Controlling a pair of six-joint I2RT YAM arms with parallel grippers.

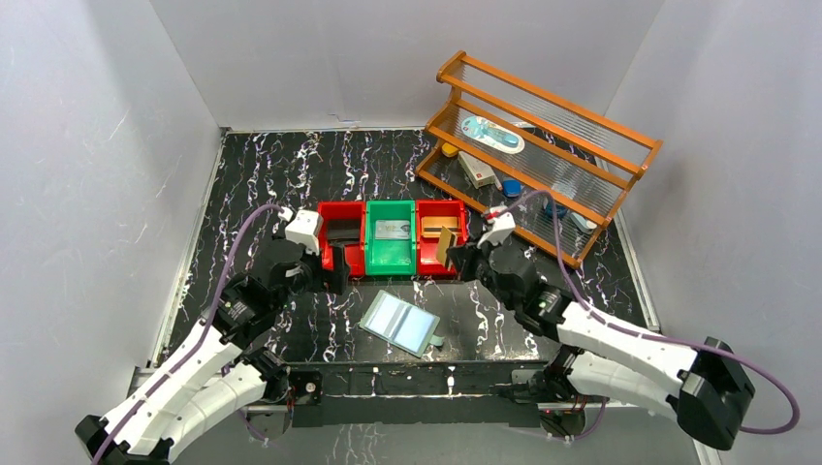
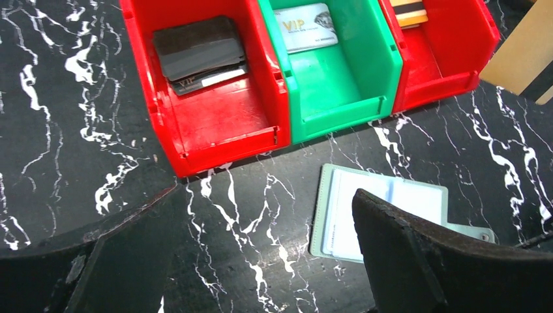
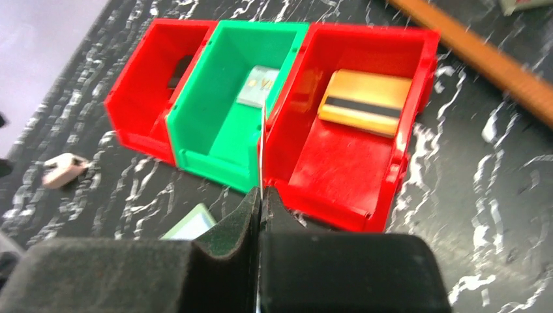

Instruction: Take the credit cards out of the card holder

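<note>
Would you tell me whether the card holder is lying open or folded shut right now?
Open: the card holder lies spread flat, both leaves side by side, with its pale clear sleeves facing up.

The work surface was a black marble-patterned table top (image 1: pixel 291 165) with white veining, filling the centre of the frame. Plain pale grey panels enclosed it: a rear wall (image 1: pixel 388 58) at top, a left wall (image 1: pixel 87 174) and a right wall (image 1: pixel 737 194). A thin metal edge strip (image 1: pixel 187 252) ran down the table's left side. An orange-brown wooden rack with clear ribbed shelves (image 1: pixel 543 138) stood at upper right, set at an angle. Lighting was even and diffuse.
</note>
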